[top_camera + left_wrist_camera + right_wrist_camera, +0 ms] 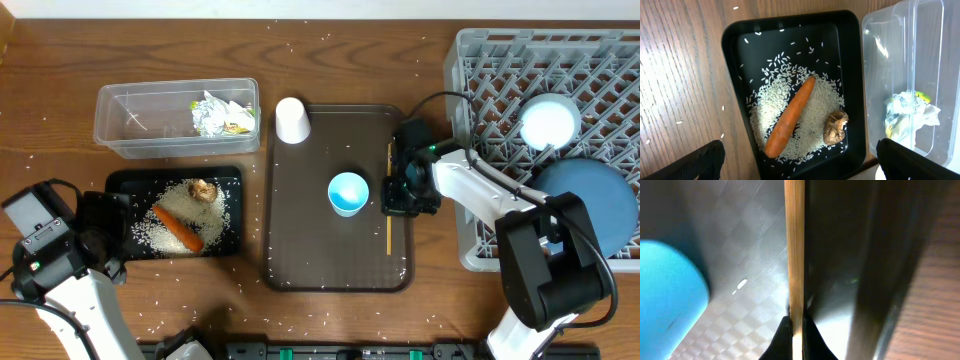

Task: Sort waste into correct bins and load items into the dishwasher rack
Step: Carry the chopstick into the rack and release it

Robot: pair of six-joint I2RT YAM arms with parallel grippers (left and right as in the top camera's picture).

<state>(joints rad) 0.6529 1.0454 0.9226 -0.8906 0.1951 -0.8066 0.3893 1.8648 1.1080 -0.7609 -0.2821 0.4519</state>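
R gripper (794, 326) pinches chopsticks (794, 240) on brown tray (300, 210); L gripper (800, 150), fully spread & empty, above black tray (732, 70).

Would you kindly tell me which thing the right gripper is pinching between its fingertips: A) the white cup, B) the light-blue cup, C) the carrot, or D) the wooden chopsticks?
D: in the right wrist view the right gripper is shut on the wooden chopsticks, which lie on the brown tray, while the light-blue cup stands apart to one side, untouched.
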